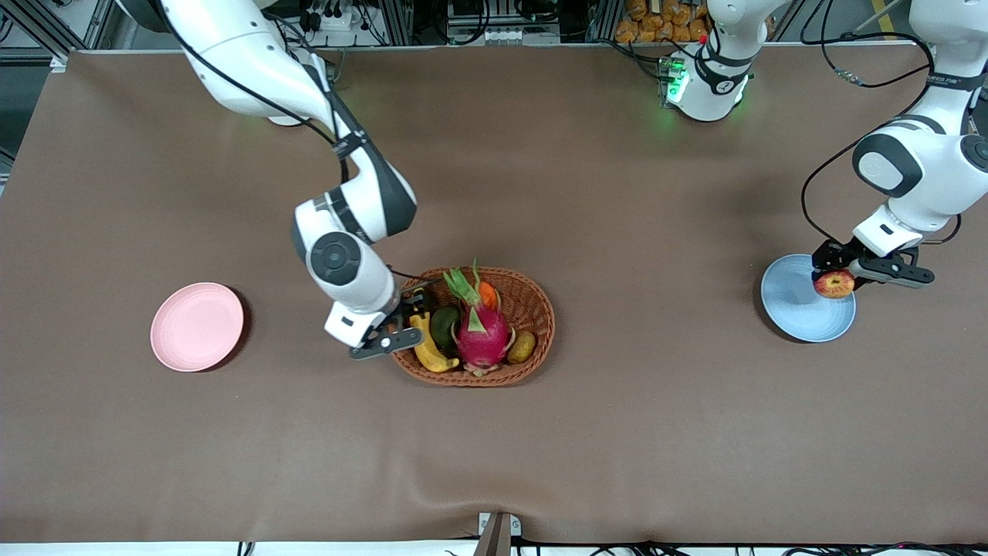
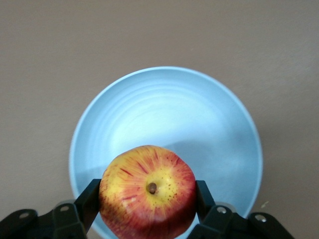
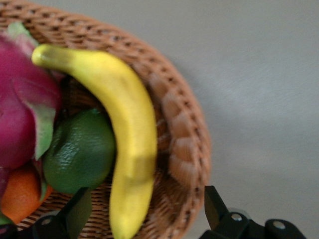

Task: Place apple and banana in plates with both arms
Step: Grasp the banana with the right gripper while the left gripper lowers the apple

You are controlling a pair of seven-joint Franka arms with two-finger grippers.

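The red and yellow apple (image 1: 834, 284) (image 2: 148, 191) is held in my left gripper (image 1: 836, 279) (image 2: 148, 201), which is shut on it just above the light blue plate (image 1: 795, 309) (image 2: 174, 114), over the plate's edge toward the left arm's end of the table. The yellow banana (image 1: 428, 347) (image 3: 124, 114) lies in the wicker basket (image 1: 532, 309) (image 3: 184, 149) along its rim. My right gripper (image 1: 401, 320) (image 3: 147, 204) is open over that rim, its jaws on either side of the banana's end and the basket wall. The pale pink plate (image 1: 197, 326) lies empty toward the right arm's end.
The basket also holds a magenta dragon fruit (image 1: 482, 332) (image 3: 20, 109), a dark green fruit (image 1: 444, 324) (image 3: 79, 154), a small orange fruit (image 1: 488, 293) (image 3: 17, 194) and a brownish fruit (image 1: 522, 347). Brown cloth covers the table.
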